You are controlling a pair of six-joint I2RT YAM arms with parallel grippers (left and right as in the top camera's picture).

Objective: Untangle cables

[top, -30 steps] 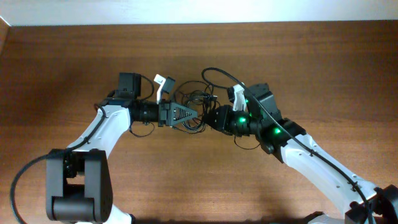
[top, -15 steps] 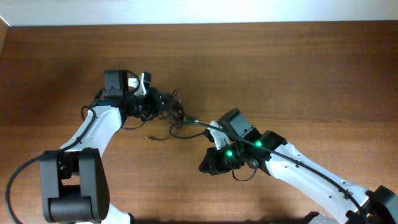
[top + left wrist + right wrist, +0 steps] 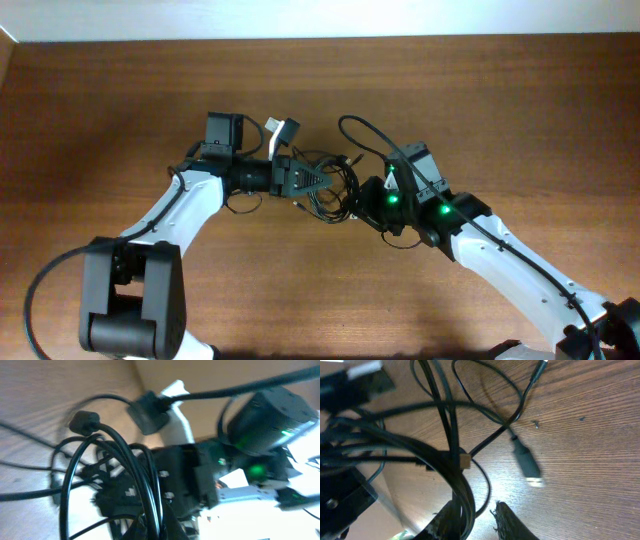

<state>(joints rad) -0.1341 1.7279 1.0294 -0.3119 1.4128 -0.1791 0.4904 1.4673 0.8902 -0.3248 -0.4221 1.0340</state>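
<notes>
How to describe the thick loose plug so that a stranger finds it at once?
Above the wooden table, look right of the tangle of black cables in the right wrist view. One plug hangs in the air there. Its body is thick and its metal tip bright, unlike the slim plug at the top edge.
</notes>
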